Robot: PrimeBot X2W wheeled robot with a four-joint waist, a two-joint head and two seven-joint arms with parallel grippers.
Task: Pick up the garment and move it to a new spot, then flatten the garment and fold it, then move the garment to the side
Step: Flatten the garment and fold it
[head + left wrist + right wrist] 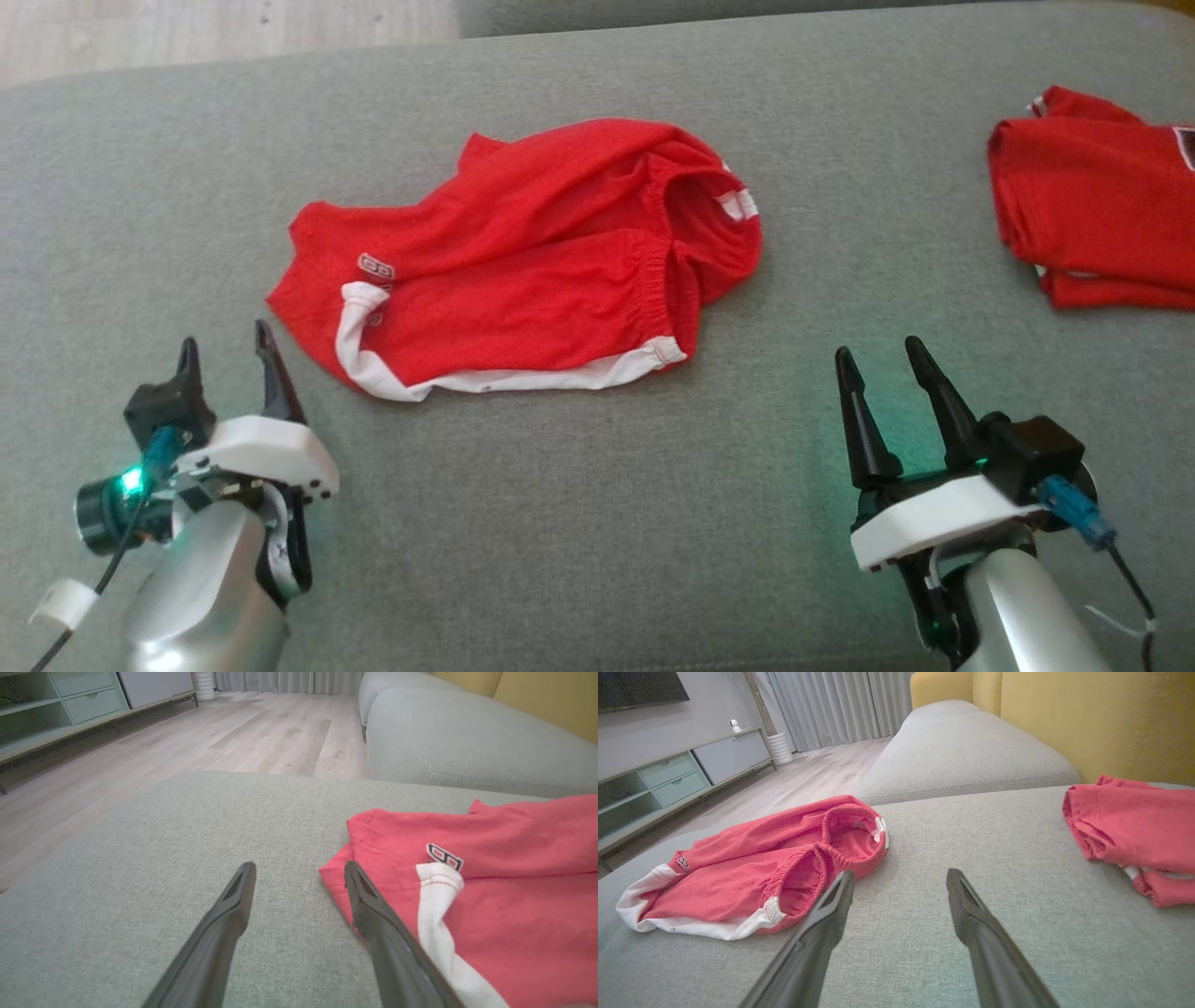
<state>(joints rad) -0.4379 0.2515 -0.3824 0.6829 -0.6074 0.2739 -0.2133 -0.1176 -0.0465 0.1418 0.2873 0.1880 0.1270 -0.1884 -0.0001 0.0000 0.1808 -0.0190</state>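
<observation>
Red shorts (532,271) with white trim are seen crumpled in the middle of the head view, spread on a grey cushion (597,523). The left gripper (225,336) is held at the lower left of that frame, its jaws parted and empty. One fingertip is set just beside the white-edged leg corner; whether cloth is touched cannot be told. The right gripper (878,349) is placed at the lower right, jaws likewise spread with nothing between them, apart from the waistband end. A second red garment (1092,224), folded, is seen at the right edge, well apart from the shorts.
</observation>
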